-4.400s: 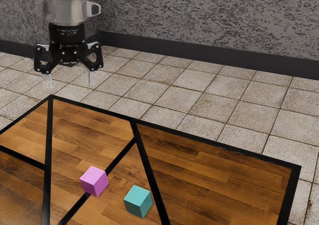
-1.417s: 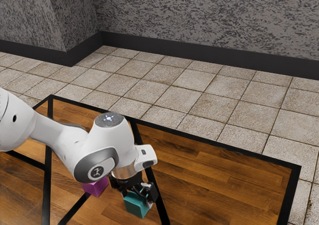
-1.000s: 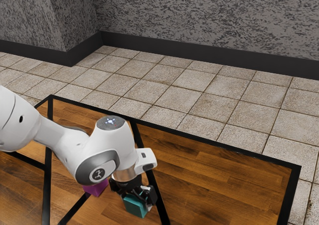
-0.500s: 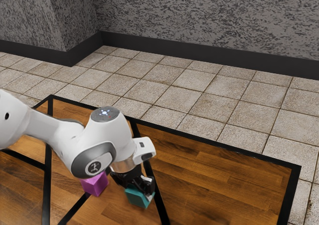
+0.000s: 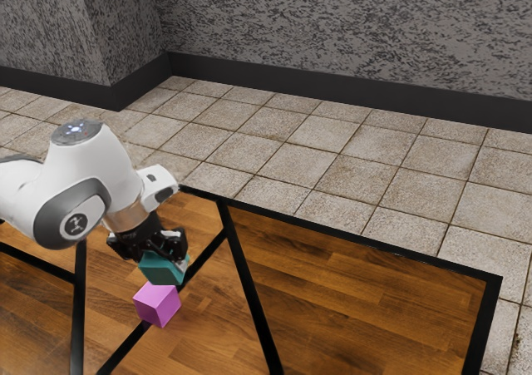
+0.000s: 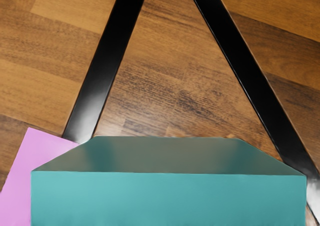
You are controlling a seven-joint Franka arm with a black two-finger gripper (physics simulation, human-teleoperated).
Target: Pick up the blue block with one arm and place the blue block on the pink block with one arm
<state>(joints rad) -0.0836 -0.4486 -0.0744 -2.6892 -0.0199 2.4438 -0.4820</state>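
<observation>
The blue block (image 5: 160, 268) is teal (darker on its shaded face), the pink block (image 5: 156, 305) lilac-pink; the table (image 5: 357, 300) is brown woodgrain crossed by black bands; floor tiles (image 5: 332, 159) mottled beige, wall (image 5: 332, 26) speckled grey.

Simulated indoor room, plain and lab-like. Rough grey speckled walls (image 5: 332, 26) meeting at a corner, with a dark skirting board (image 5: 349, 88) along the base and a floor (image 5: 374, 167) of beige stone tiles. In the foreground, a wooden tabletop (image 5: 357, 308) edged and crossed with black strips (image 5: 243, 283), a white robot arm (image 5: 75, 192) above it.
</observation>
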